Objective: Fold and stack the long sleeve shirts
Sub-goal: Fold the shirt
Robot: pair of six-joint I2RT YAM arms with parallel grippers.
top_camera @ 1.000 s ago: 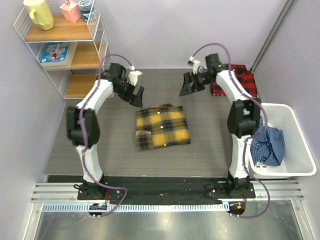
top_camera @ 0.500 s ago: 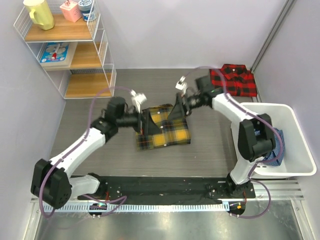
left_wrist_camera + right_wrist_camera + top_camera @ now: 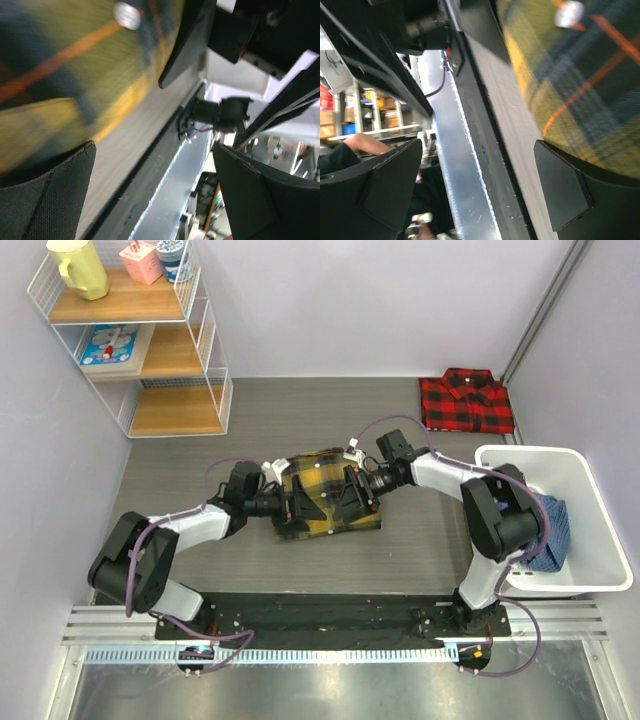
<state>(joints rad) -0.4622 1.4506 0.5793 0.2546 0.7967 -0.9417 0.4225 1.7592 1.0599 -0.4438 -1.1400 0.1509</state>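
Two arms reach in low and meet at the yellow plaid shirt (image 3: 322, 475), which lies folded into a rough rectangle on the grey surface (image 3: 200, 470). The left pincer (image 3: 302, 506) sits over the shirt's left half, and it is released. In the left wrist view its two dark fingers (image 3: 50, 200) stand wide apart. Blurred yellow-and-dark cloth fills the space above them, and there's a white button (image 3: 126, 15) right at the top.

The right pincer (image 3: 351, 498) is over the shirt's right half, close beside the other one. It is spread wide as well, with nothing gripped. Its wrist view has the plaid weave and thin orange-red lines running past the right-hand finger (image 3: 570, 195). Whether either set of fingertips actually presses the fabric, I cannot tell, as the cloth is too near and too blurred. The shirt's edge shows in both wrist views, with bare surface beyond it.

Beyond the yellow plaid shirt and off to its right, well apart, the red-and-black plaid shirt (image 3: 467, 400) lies folded flat, collar at the far side. Directly right of the yellow plaid shirt stands a white bin (image 3: 590, 520) with crumpled blue checked cloth (image 3: 545, 530) in it. Far off to the yellow plaid shirt's left, at the back, a wire shelf unit (image 3: 175, 412) carries a yellow jug (image 3: 78, 268) and a pink box (image 3: 142, 262).
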